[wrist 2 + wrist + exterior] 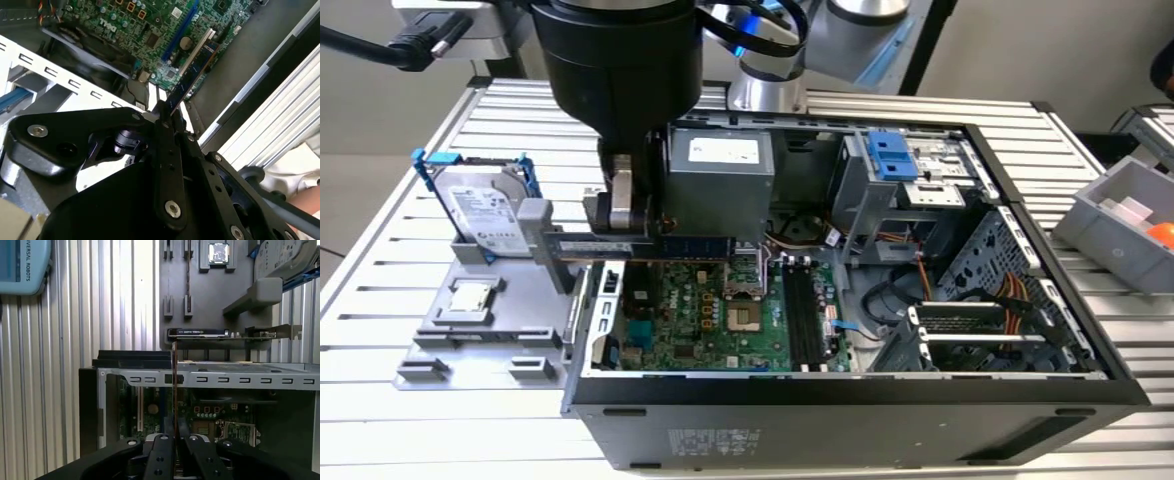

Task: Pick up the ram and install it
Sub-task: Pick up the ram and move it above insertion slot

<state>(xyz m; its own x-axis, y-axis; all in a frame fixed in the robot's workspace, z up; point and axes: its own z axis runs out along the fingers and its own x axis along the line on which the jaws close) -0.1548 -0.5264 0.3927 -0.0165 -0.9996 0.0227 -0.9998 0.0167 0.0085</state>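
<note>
Gripper clamped shut on the ram, stick held level and on edge, high above the motherboard, across the rim of the open computer case, at the exterior view's left

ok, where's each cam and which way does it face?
Exterior view: off-arm, high, looking down into the open computer case; wrist and gripper show.
Second wrist view: on the wrist, looking along the gripper at the ram over the motherboard.
First wrist view: on the wrist, looking past the fingers, over the case, to the hard drive.
All share: gripper shut on the ram.
</note>
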